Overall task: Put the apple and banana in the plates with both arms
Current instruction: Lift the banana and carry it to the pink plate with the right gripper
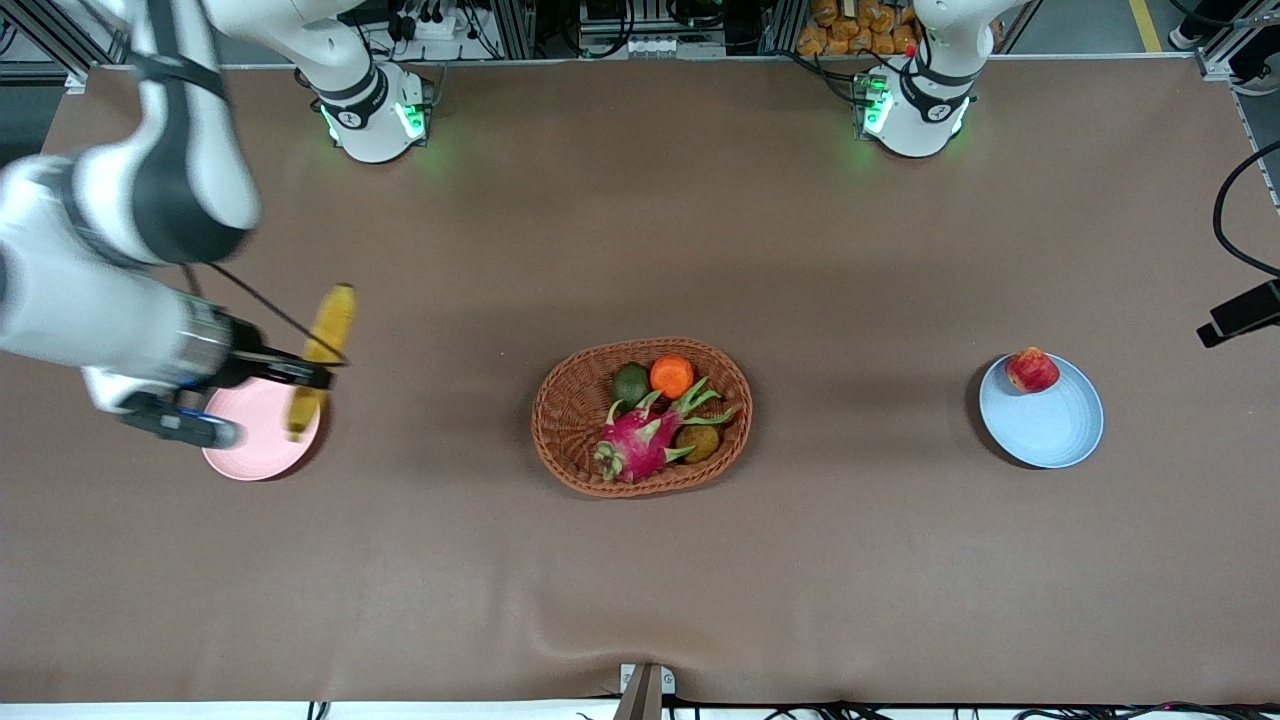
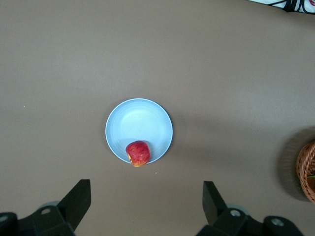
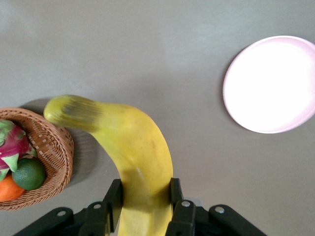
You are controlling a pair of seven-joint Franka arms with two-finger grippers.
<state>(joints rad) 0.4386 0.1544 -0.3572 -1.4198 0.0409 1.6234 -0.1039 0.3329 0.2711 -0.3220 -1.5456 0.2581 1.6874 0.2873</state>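
The right gripper (image 1: 315,372) is in the air over the edge of the pink plate (image 1: 255,450), at the right arm's end of the table. Its two fingers (image 3: 112,204) are pressed against the sides of the banana (image 1: 322,355) and pinch it near its middle, so the fruit sticks out on both sides of the jaws. The banana is not on the plate yet.

A banana is light but soft, and its skin is smooth. A hard squeeze would probably bruise it, and a hold near one end would let the long free part swing or slip. This hold near the middle is likely steadier. It should be lowered gently, lying flat, because it is about as long as the plate is wide.

The apple (image 1: 1032,369) already rests on the blue plate (image 1: 1050,430), close to the rim that is farther from the front camera. It is round and firm, so it could roll.

The left gripper (image 2: 146,204) waits high over the blue plate with its fingers spread wide and nothing between them.

The basket (image 1: 580,440) with other fruit stands between the two plates.
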